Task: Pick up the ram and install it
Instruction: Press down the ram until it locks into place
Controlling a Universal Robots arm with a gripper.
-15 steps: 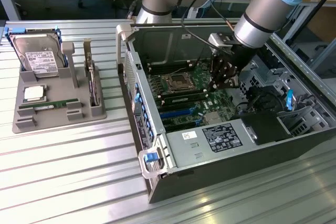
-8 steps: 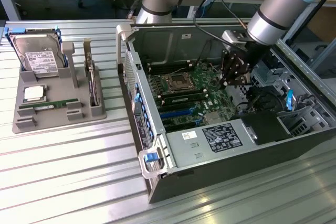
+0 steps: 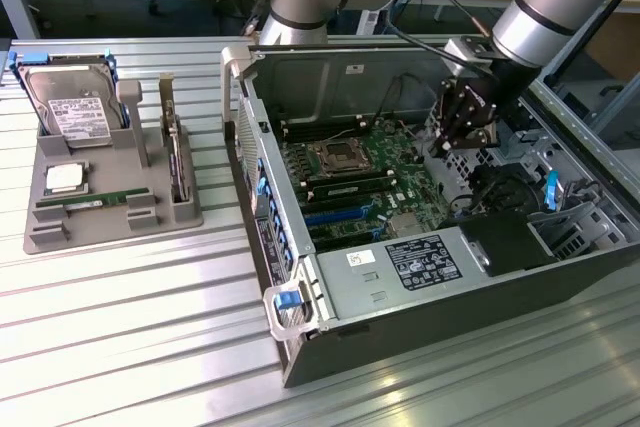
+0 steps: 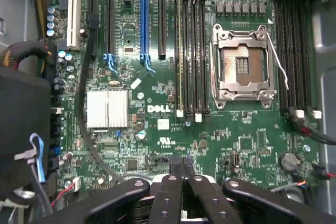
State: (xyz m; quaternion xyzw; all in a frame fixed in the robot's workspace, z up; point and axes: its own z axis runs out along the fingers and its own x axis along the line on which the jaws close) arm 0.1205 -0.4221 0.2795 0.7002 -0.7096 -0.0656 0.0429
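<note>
Gripper [image 3: 462,119] of mine hangs inside the open computer case [image 3: 330,292], over the green motherboard [image 3: 370,172], with both fingers pressed together and nothing between them. From the wrist camera I see my black fingertips [image 4: 180,170] meeting just above the board, near the printed Dell logo [image 4: 158,108]. Taking that logo as the centre of a clock face in that picture, the empty processor socket [image 4: 244,66] sits at about two o'clock, the row of memory slots [image 4: 191,51] at about one o'clock, the blue expansion slot [image 4: 144,22] at twelve, and the silver heatsink [image 4: 107,108] at nine. In the exterior view, the ram [image 3: 88,201] lies flat in the grey parts tray [image 3: 110,222] on the ribbed metal table [image 3: 130,327], well apart from my gripper, at about nine o'clock from the case. Within that tray, the hard drive [image 3: 72,107] stands at twelve o'clock from the ram, and the square processor chip [image 3: 64,179] lies just beside it, between the two.
</note>
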